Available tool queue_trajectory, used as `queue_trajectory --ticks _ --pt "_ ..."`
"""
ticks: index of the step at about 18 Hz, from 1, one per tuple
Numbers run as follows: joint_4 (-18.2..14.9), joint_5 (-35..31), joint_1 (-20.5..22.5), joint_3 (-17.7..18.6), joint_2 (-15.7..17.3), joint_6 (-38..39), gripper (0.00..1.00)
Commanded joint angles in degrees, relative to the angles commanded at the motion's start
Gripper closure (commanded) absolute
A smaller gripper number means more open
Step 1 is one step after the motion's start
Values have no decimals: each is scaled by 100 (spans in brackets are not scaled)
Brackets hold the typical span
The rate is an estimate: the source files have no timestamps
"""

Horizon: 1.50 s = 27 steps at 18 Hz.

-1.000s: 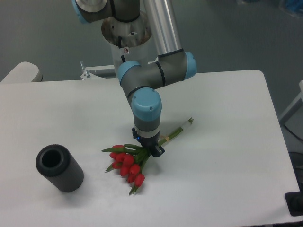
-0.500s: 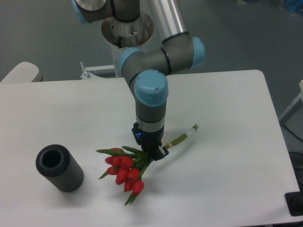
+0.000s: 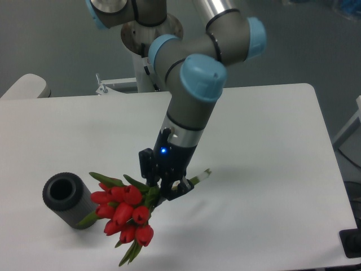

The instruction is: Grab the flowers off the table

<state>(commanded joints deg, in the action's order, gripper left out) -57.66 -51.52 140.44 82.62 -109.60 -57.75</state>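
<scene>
black two-finger claw [image 3: 169, 189] clamped on the stems of the red tulip bunch [image 3: 124, 212], above the white worktop [image 3: 271, 169]. lift straight, clear of dark grey cylinder [image 3: 67, 200].

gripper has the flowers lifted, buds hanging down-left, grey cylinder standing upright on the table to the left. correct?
Nothing is off: the grey cylinder is upright. The camera view shows it standing upright on the table, open end facing up. The rest holds: the gripper has the flowers lifted, buds hanging down-left.
</scene>
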Motion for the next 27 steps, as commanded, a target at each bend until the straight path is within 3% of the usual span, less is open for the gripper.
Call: queue_trajectory --ticks 7,16,20,27 --pt "17 1091 370 96 62 308 69" --pt "26 1495 510 105 70 256 69" --pt "237 1505 519 175 70 238 69" --pt "255 1505 528 184 70 238 69"
